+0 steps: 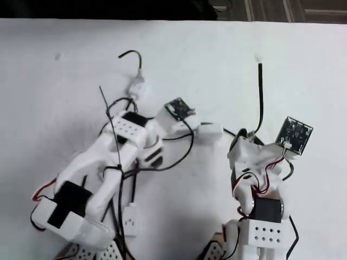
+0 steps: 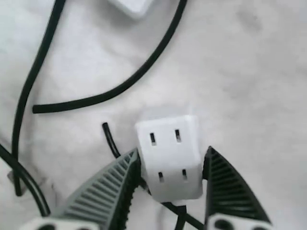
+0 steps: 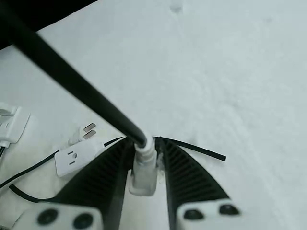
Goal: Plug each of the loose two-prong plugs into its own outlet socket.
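In the left wrist view a white outlet socket block (image 2: pixel 168 158) with two pairs of slots sits between my left gripper's (image 2: pixel 172 153) ribbed fingers (image 2: pixel 110 191), which press on both its sides. The high view has this left gripper (image 1: pixel 203 130) at mid-table with the block (image 1: pixel 210 130) at its tip. My right gripper (image 3: pixel 144 143) is shut on a white plug (image 3: pixel 143 170), whose black cord (image 3: pixel 72 81) runs away from it. From above, the right gripper (image 1: pixel 242 142) lies right of the block, and the cord (image 1: pixel 260 92) leads to the far side.
A white plug (image 1: pixel 137 86) with a hooked black cord sits in a socket at the far left-centre. Another white socket (image 1: pixel 132 219) lies near the front between black cables. The right wrist view has a socket (image 3: pixel 72 160) with a pronged plug (image 3: pixel 85 130) beside it.
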Robot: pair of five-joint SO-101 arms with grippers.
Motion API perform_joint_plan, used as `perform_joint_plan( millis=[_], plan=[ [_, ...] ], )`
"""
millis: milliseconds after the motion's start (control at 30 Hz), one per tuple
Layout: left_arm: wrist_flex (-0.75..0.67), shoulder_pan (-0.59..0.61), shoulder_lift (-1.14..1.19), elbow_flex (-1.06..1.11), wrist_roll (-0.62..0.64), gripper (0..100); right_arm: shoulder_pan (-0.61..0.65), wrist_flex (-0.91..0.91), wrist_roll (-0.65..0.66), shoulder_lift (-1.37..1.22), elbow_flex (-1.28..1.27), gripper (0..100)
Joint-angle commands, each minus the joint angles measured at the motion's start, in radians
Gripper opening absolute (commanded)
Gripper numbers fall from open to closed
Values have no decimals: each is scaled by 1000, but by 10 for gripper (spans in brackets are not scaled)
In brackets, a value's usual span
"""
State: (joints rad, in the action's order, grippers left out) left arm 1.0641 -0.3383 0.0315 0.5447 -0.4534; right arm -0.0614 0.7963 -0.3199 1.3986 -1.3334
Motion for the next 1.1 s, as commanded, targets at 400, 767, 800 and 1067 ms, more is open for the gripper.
perform_joint_plan(
  millis=[400, 767, 800, 1067],
  plan=[
    [247, 64, -473, -84, 37, 269, 196, 54, 98, 13, 71, 16],
    [244, 344, -881, 198, 69, 213, 562, 48, 296, 4, 74, 16],
    [239, 375, -915, 230, 68, 212, 590, 48, 313, 4, 74, 16],
    [60, 602, -1141, 574, 63, 214, 661, -35, 453, -62, 75, 16]
  ],
)
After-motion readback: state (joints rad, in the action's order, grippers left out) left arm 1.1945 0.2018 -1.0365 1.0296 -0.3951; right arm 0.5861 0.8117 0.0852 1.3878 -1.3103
